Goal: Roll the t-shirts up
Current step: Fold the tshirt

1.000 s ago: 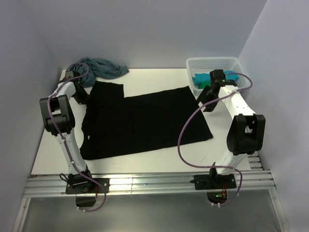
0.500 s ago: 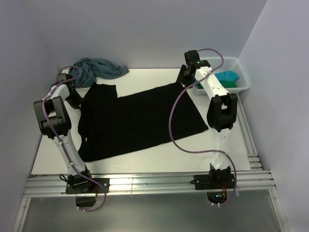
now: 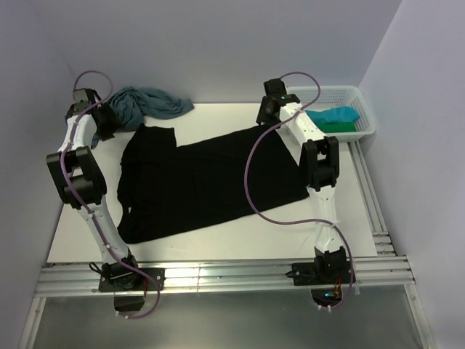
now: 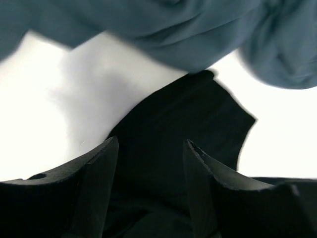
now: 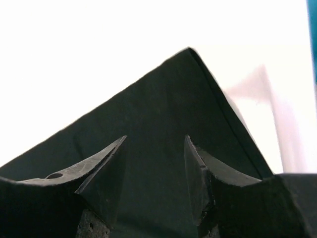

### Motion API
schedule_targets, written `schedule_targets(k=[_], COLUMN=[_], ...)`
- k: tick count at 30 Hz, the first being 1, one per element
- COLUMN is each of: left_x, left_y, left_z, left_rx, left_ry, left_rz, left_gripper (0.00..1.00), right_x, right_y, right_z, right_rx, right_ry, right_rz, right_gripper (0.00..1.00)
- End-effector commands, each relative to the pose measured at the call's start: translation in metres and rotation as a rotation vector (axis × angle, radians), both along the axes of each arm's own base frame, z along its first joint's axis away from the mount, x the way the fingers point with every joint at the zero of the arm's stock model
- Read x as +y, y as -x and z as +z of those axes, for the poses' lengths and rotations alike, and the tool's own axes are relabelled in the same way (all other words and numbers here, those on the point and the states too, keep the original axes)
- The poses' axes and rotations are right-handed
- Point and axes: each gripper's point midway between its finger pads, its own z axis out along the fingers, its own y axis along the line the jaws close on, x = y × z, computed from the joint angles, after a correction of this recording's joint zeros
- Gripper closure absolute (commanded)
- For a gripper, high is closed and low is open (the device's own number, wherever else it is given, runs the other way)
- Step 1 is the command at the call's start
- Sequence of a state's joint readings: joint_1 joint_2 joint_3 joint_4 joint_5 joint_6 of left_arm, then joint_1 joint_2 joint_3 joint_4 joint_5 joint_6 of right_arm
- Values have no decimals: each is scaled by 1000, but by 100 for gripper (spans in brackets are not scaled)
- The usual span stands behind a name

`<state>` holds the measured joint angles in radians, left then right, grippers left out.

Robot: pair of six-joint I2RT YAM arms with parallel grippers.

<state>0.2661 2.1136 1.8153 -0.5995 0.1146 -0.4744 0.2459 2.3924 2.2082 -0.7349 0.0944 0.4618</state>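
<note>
Swinging away from the white mesh basket, your right gripper now hovers spread over the far corner of the flat black cloth t-shirt; your left gripper, likewise spread, is over its sleeve. Pinch next.

A white mesh basket sits at the far right corner of the white table

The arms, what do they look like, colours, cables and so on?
Both the left arm and the right arm have white links with bulky black joint housings and black bases. A thin purple cable loops loosely along each. The fingers are black, curved blades that taper to a tip.
</note>
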Motion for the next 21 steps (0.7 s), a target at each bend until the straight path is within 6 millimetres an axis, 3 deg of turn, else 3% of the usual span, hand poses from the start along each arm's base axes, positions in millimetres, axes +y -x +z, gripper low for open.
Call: schedule_targets(k=[1,5,6,10,17,21], left_x=[-12,-19,-21,-28,-35,-42], left_y=[-32,-58,-61,-83,-100,-106], left_z=[25,13,-5,-4,-17,-28], left_rx=[-148,-176,-143,-181,-193,-202], left_ry=[26,3,9,-4,-22,-23], left_rz=[-73,-109,-112,-140,-163,-173], left_gripper=[39,39,39,40,40,40], right_x=[7,13,15,24,28,27], right_y=[-28,-35,-37,-41,-37,-35], right_z=[8,0,-3,-16,-38,-39], right_rx=[-125,-161,-159,-136,-83,-77], right_ry=[29,21,20,24,-2,-7], right_rz=[-8,-18,-17,-29,-48,-51], right_gripper=[44,42,42,42,41,41])
